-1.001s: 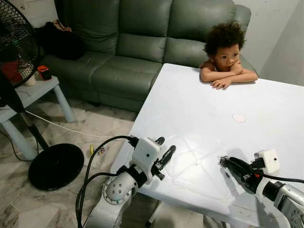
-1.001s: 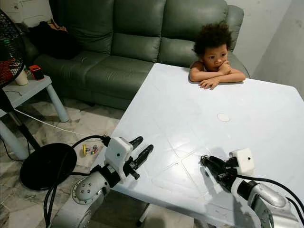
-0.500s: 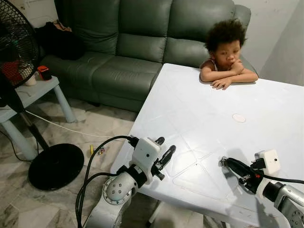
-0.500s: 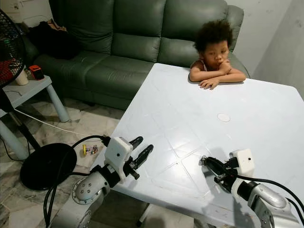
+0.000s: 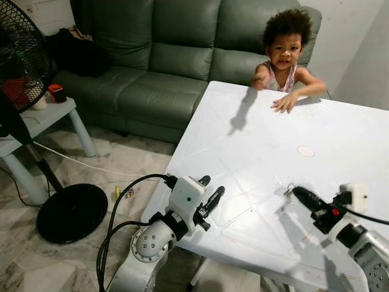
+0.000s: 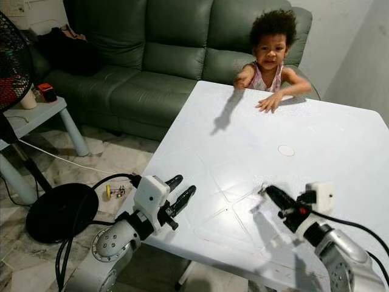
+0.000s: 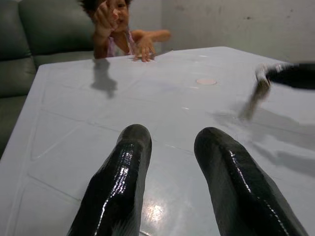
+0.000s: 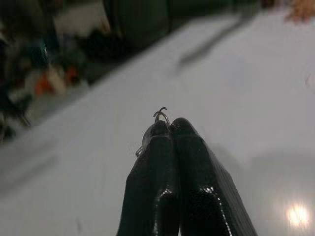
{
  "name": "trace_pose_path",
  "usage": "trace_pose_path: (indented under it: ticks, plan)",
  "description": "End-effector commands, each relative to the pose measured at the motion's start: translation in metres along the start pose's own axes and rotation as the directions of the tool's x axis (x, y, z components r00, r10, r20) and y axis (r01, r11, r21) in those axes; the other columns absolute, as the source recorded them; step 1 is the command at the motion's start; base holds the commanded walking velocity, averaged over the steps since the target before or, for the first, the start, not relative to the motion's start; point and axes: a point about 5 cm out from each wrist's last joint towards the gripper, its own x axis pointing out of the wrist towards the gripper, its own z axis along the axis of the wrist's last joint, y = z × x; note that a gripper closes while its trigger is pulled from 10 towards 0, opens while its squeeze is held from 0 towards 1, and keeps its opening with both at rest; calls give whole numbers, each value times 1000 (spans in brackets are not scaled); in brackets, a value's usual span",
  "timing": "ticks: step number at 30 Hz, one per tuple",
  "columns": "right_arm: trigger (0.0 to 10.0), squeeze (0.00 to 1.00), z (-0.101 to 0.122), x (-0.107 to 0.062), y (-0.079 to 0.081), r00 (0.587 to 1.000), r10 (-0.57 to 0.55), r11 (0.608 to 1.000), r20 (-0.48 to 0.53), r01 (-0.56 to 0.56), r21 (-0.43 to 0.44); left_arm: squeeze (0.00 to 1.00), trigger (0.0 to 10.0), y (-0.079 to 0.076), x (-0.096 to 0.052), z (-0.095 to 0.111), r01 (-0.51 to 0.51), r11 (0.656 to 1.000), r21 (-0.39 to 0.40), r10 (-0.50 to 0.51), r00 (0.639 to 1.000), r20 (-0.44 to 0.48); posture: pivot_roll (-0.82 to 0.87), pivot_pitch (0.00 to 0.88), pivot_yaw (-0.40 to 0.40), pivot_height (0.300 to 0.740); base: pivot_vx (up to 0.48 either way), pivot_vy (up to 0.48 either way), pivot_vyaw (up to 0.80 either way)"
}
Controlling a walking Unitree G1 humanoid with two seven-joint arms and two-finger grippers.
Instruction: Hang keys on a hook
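White plastic forms the table (image 5: 340,131) over which both arms work. The right gripper (image 6: 269,193) is raised above the near part of the table, its jaws pressed together on the keys (image 8: 160,115). A thin metal ring pokes out past the fingertips in the right wrist view; in the head views a small blurred glint hangs at the gripper tip. The left gripper (image 5: 208,193) sits at the near left edge of the table, jaws spread, holding nothing.

Progress, as judged: the keys are picked up and lifted clear of the table. No hook can be made out, so finding it, carrying the keys there and hanging them remain.

Orientation: the ring protrudes forward along the finger axis. The keys are too small and blurred to give their long axis. A child (image 5: 283,45) leans on the far edge.
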Motion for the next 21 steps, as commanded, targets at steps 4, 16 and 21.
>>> trace_pose_path:
  ticks: [4,16,21]
  plan:
    - [10000,0,20,9,14,988,6,999,154,2,-47,0,10000,8,1,5,-56,998,2,56,998,37,62,0,-58,740,0,0,0]
    - [10000,0,22,33,50,932,-164,967,325,217,-136,0,10000,66,-4,8,-283,959,-17,283,956,77,62,0,-52,740,0,0,0]
    - [10000,0,18,37,60,924,-195,962,329,245,-117,0,10000,86,-7,9,-347,936,-54,350,933,79,64,0,-48,740,0,0,0]
